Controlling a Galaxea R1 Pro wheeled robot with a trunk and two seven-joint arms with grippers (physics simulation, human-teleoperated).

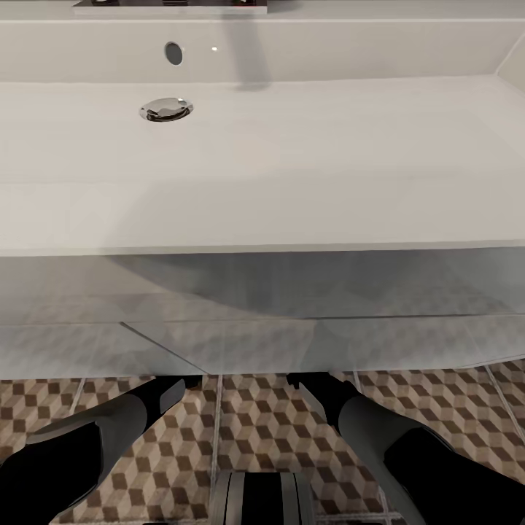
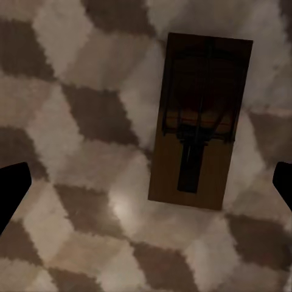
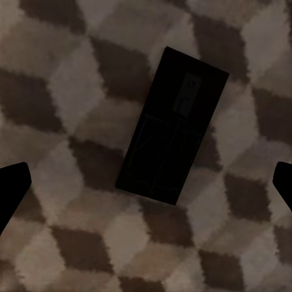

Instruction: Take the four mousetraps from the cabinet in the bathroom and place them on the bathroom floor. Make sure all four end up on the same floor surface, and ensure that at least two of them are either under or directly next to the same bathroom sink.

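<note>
I look down on the wide white sink [image 1: 292, 219] above the cube-patterned bathroom floor [image 1: 255, 430]. Both my arms reach low under its white drawer front [image 1: 255, 335], which hides their grippers in the head view. In the left wrist view a brown mousetrap [image 2: 201, 121] with dark metal parts lies flat on the tiles. My left gripper [image 2: 146, 185] hangs open above it, holding nothing. The right wrist view has a darker, shadowed mousetrap [image 3: 173, 128] lying flat on the floor under my open, empty right gripper [image 3: 146, 188]. The cabinet is in view.
The sink's chrome drain [image 1: 166, 109] and overflow hole [image 1: 173, 52] sit left of centre in the head view. My base [image 1: 262, 499] stands on the tiles close to the sink unit, with my left arm [image 1: 109, 430] and right arm [image 1: 379, 423] either side.
</note>
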